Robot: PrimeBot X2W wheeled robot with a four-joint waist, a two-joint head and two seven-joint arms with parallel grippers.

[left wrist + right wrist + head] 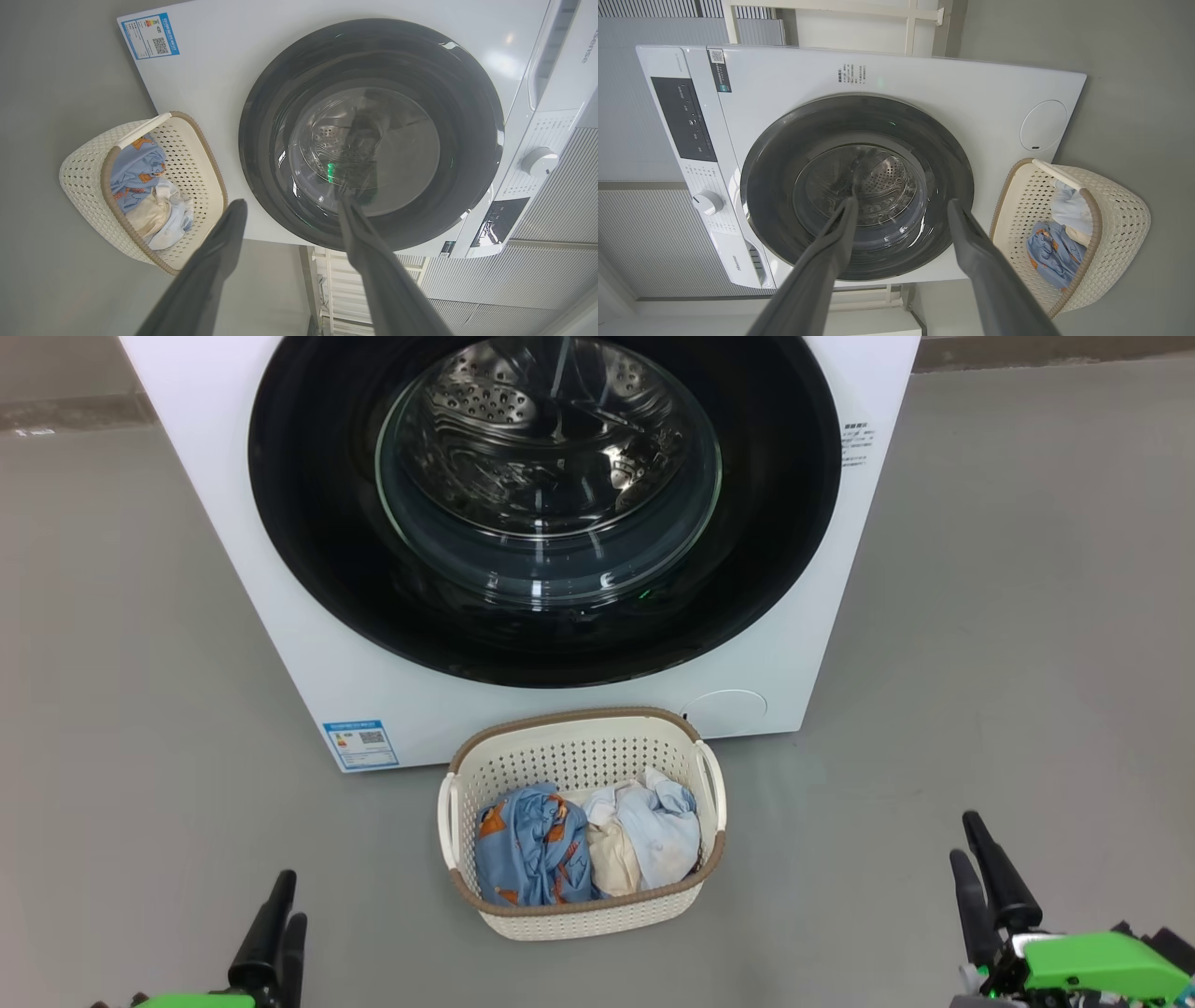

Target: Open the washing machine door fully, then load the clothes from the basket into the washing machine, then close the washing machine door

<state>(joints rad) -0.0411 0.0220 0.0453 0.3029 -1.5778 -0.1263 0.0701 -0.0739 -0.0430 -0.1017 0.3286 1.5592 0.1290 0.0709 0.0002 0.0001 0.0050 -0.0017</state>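
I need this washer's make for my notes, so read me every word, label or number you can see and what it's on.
"Hisense": on the washing machine, white panel beside the dial.
Blue energy sticker: QR code, print too small to read.
Grey notice on the machine's front: too small to read.
Dark control panel: markings too small to read.
Dark QR label: too small.

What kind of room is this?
Probably a laundry room: a big white washing machine stands on a bare grey floor, with a basket of clothes right in front of it.
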